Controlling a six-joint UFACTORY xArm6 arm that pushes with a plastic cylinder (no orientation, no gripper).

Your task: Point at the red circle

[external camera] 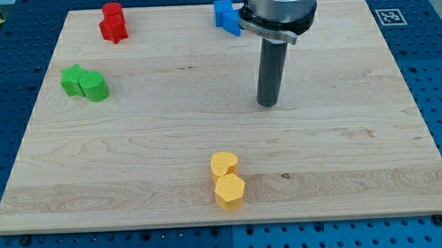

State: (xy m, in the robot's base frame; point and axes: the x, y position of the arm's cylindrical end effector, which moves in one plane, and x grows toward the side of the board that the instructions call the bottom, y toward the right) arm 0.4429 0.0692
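The red circle (111, 11) stands at the view's top left of the wooden board, touching a red star-shaped block (114, 29) just below it. My tip (268, 104) rests on the board right of centre, far to the right of and below the red blocks. A green star (72, 78) and a green circle (94, 88) sit together at the left. Blue blocks (227, 16) sit at the top, partly hidden behind my arm. A yellow heart (223, 163) and a yellow hexagon (230, 192) sit at the bottom centre.
The wooden board (357, 155) lies on a blue perforated table. A black-and-white marker tag (390, 16) sits past the board's top right corner.
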